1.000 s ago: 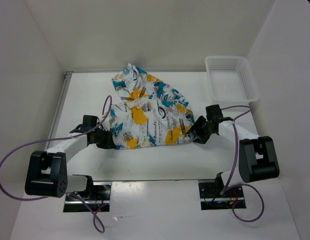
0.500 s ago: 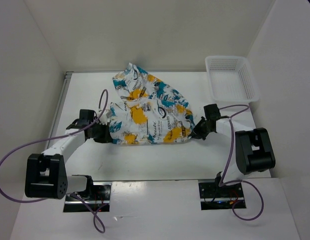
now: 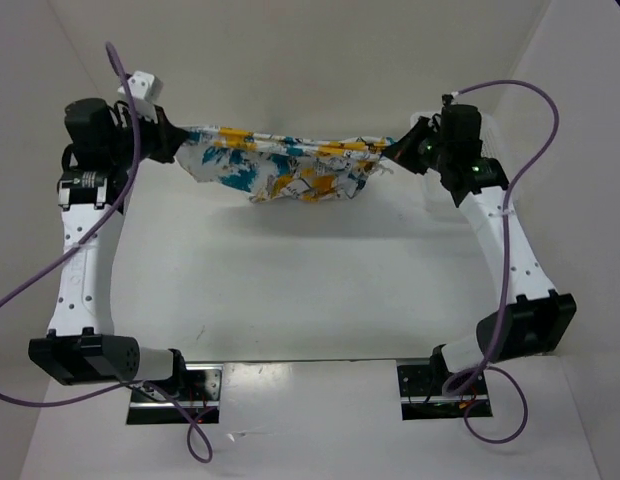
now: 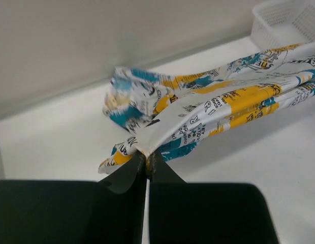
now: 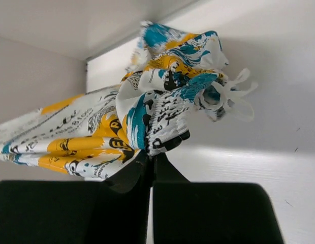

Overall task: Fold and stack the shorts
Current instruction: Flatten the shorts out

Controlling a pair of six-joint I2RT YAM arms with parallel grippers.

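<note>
Left gripper (image 3: 176,146) and right gripper (image 3: 398,150), each pinched tight on one end of the shorts (image 3: 280,168) stretched across the upper frame, likely needed equal tension to lay them flat.

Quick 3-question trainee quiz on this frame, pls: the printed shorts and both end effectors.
1. True or false: only the left end effector grips the soft white fabric shorts with the teal, yellow-orange and black print.
2. Multiple choice: the shorts are A) strung between both end effectors, sagging in the middle; B) folded into a neat stack; C) bunched up in one end effector alone.
3. Short answer: what state is the right end effector in?

Key: 1 false, both grip them. 2 A. 3 shut on one end of the shorts.
</note>
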